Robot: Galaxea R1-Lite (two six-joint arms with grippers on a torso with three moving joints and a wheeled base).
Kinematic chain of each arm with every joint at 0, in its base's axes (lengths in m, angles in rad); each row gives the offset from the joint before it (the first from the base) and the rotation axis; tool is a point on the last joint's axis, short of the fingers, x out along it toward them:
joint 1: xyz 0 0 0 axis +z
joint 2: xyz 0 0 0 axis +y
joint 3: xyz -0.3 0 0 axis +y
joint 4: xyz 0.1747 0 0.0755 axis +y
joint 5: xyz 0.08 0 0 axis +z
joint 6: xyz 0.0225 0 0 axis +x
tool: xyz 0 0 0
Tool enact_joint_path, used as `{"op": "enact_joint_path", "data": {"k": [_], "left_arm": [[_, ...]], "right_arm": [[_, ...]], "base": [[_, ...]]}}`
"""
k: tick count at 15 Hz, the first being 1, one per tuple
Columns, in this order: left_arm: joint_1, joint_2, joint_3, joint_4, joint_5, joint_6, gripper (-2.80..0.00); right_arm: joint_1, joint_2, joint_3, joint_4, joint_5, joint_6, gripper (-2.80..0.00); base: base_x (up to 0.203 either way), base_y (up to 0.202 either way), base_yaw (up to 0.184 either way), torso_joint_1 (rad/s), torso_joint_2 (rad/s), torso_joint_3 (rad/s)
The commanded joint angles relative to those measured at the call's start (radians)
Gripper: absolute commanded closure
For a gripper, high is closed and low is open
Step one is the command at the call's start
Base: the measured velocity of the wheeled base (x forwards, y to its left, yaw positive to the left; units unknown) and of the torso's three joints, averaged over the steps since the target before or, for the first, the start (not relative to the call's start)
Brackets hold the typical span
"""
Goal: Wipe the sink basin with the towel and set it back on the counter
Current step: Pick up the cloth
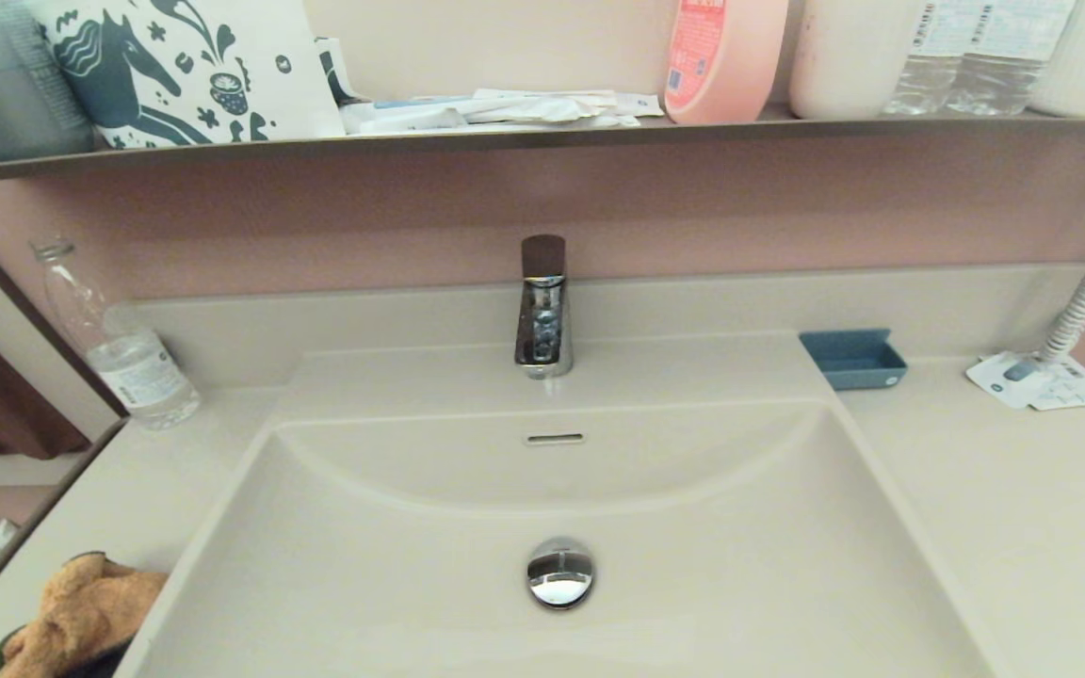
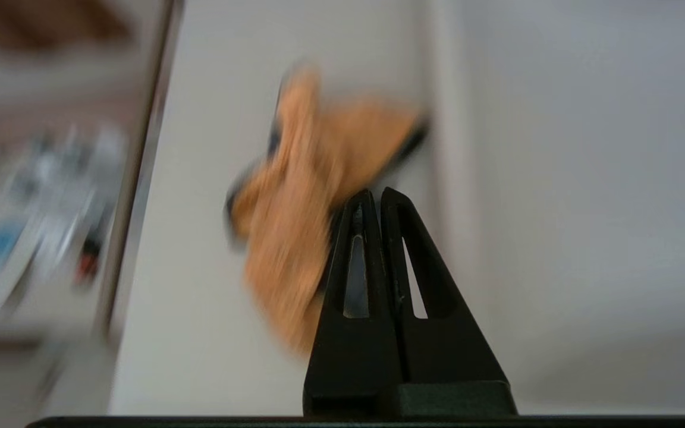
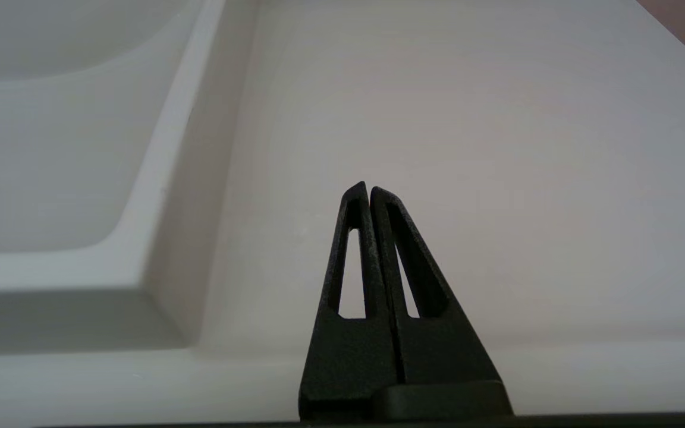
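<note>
The orange-tan towel [image 1: 81, 607] lies bunched on the counter [image 1: 1023, 518] at the front left, just beside the sink basin [image 1: 364, 565]. The basin holds only its chrome drain plug [image 1: 560, 572] and overflow slot [image 1: 554, 439]. In the left wrist view my left gripper [image 2: 376, 193] hovers over the counter [image 2: 200, 297] with its jaws shut and nothing between them. The blurred towel [image 2: 307, 208] sits just past its tips, to one side, by the basin's edge [image 2: 443, 178]. My right gripper [image 3: 368, 187] is shut and empty above the right counter [image 3: 467, 119], beside the basin [image 3: 51, 148].
A chrome faucet [image 1: 542, 311] stands behind the basin. A clear water bottle [image 1: 123, 353] is at the back left, a blue soap dish [image 1: 853, 358] and a paper tag with a white hose [image 1: 1042, 381] at the back right. A dark-edged shelf [image 1: 542, 137] overhangs the back.
</note>
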Motion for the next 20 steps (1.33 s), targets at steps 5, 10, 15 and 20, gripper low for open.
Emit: {"op": "enact_joint_path", "data": {"k": [5,10,15,20], "left_arm": [[0.057,0.349,-0.096,0.156,0.077,0.004,0.0],[0.18,0.617,-0.268,0.091,0.024,0.02,-2.8],[0.349,0.796,-0.403,0.049,-0.022,0.127,-2.8],[0.385,0.899,-0.427,0.05,-0.066,0.129,-2.8]], "right_arm": [[0.0,0.001,0.0,0.0,-0.001,0.0,0.0],[0.0,0.001,0.0,0.0,-0.001,0.0,0.0],[0.0,0.001,0.0,0.0,-0.001,0.0,0.0],[0.0,0.001,0.0,0.0,0.0,0.0,0.0]], "base": [[0.0,0.0,0.0,0.0,0.0,0.0],[0.0,0.0,0.0,0.0,0.0,0.0],[0.0,0.0,0.0,0.0,0.0,0.0],[0.0,0.0,0.0,0.0,0.0,0.0]]}}
